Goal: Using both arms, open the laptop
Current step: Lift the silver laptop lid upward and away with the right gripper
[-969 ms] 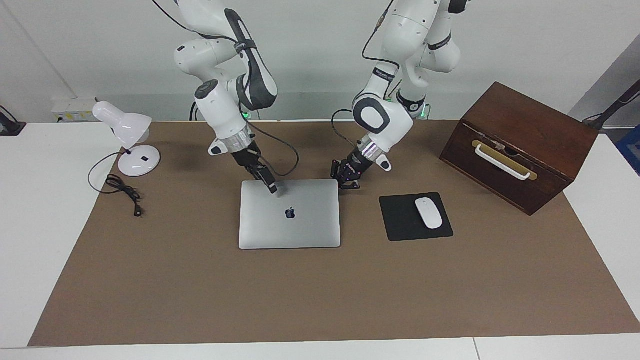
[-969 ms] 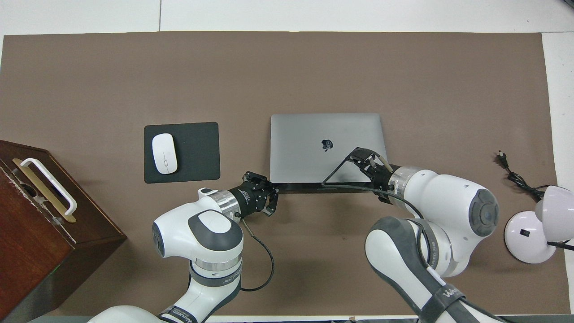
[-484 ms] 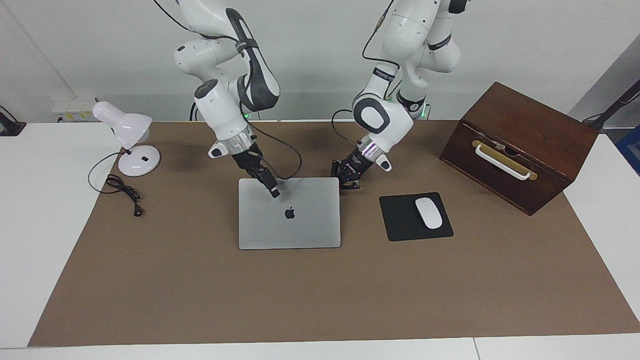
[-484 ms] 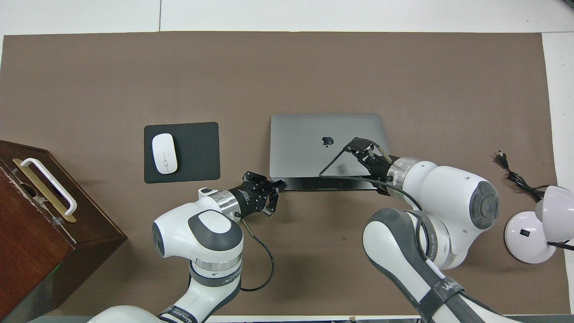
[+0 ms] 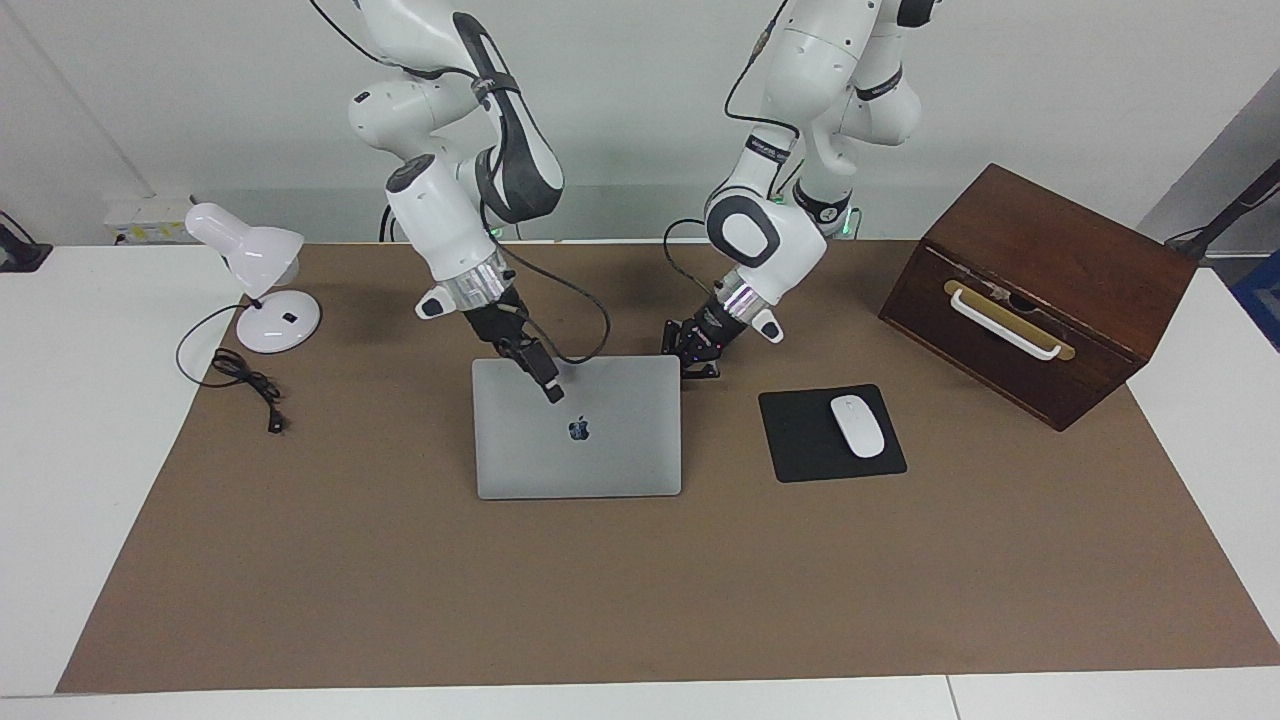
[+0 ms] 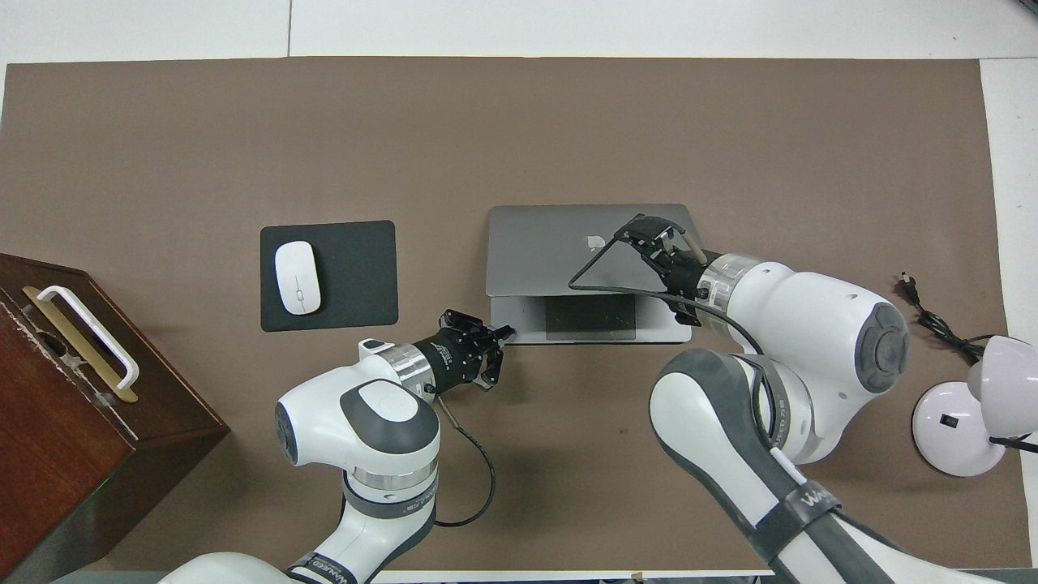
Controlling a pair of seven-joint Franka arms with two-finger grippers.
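Note:
The silver-grey laptop (image 5: 600, 450) lies mid-table with its lid tilted up at the edge nearer the robots. In the overhead view the laptop (image 6: 543, 243) shows a strip of grey deck and the trackpad (image 6: 589, 323) under the raised lid. My right gripper (image 5: 548, 385) is wide open at that raised lid edge, toward the right arm's end. From overhead the right gripper (image 6: 646, 233) covers part of the lid near the logo. My left gripper (image 5: 697, 368) is shut, and its tips rest at the deck's corner nearest the left arm. From overhead the left gripper (image 6: 501, 337) touches that corner.
A black mouse pad (image 5: 800, 445) with a white mouse (image 5: 857, 426) lies beside the laptop toward the left arm's end. A brown wooden box (image 5: 1040, 290) with a white handle stands at that end. A white desk lamp (image 5: 262, 280) and its cord (image 5: 245, 380) are at the right arm's end.
The right gripper has risen and moved away from the robots, taking the lid's edge up with it; the deck and trackpad have come into sight from overhead. The left gripper has stayed put.

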